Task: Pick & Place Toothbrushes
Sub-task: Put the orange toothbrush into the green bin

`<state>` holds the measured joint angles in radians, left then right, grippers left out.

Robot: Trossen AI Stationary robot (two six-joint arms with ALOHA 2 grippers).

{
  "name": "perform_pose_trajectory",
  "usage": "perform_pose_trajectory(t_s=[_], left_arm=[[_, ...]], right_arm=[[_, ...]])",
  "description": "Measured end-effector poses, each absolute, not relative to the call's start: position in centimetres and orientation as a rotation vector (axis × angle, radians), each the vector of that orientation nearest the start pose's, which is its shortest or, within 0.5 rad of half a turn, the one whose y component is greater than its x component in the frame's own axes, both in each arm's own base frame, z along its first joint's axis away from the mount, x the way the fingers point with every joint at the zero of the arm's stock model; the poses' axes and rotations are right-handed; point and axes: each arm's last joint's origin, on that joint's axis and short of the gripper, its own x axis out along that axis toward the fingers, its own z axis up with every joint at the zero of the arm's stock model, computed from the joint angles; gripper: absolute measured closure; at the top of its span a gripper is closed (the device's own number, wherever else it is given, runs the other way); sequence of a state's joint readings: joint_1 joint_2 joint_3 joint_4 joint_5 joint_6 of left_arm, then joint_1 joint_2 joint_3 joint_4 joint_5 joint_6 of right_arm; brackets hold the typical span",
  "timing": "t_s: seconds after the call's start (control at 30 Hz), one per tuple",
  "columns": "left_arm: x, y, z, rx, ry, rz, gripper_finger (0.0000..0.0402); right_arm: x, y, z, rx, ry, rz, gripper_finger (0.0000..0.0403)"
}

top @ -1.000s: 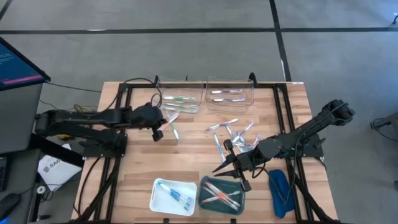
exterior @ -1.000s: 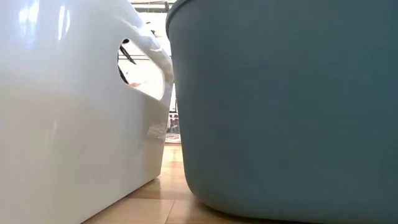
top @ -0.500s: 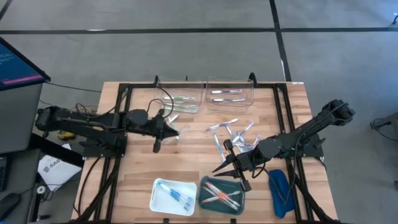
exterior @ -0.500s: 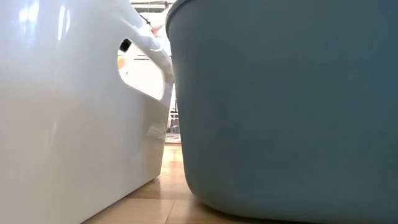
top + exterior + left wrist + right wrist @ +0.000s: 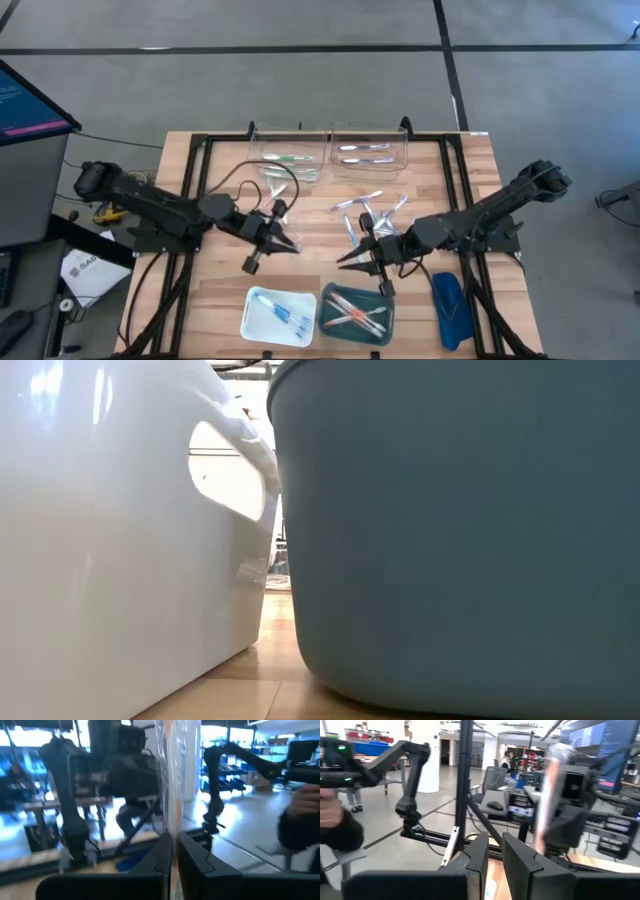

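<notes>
Several toothbrushes (image 5: 372,212) lie loose behind the right gripper (image 5: 352,258), so much sorting remains. Both bins (image 5: 355,312) near it hold some. The left gripper (image 5: 290,246) is clamped on a wrapped toothbrush (image 5: 169,775); the right's fingers are nearly together, seemingly empty.

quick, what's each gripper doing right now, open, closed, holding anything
Left gripper: shut on a clear-wrapped toothbrush, above the table's middle.
Right gripper: slightly open, nothing seen between its fingers, just above the teal bin.

Hardly any text, label or number reads clearly in any view. The white sheet (image 5: 85,272) on the floor left of the worktop carries dark print: large letters "SAG", the rest too small to make out. The monitor (image 5: 25,100) at far left shows a pink bar and faint lines, unreadable.
</notes>
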<state>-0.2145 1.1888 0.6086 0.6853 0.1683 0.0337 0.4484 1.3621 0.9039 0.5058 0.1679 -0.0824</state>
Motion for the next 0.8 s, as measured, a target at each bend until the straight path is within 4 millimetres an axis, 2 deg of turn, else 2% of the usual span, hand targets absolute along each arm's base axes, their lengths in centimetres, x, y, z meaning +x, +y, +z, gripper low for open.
perform_pose_trajectory(t_s=[0.2, 0.47, 0.63, 0.8], left_arm=[[26.6, -6.6, 25.9, 0.066, -0.147, -0.255, 0.0396], [26.8, -6.4, 25.8, 0.063, -0.16, -0.228, 0.0396], [26.7, -6.7, 25.9, 0.063, -0.165, -0.245, 0.0396], [26.7, -6.7, 25.9, 0.063, -0.164, -0.247, 0.0396]], right_arm=[[28.8, 12.5, 30.6, -0.037, -0.047, 0.171, 0.0355], [30.2, 12.4, 28.7, -0.047, -0.013, 0.052, 0.0343], [30.1, 12.1, 29.1, -0.027, -0.031, 0.011, 0.031], [30.2, 12.0, 29.3, -0.008, -0.062, 0.003, 0.0253]])
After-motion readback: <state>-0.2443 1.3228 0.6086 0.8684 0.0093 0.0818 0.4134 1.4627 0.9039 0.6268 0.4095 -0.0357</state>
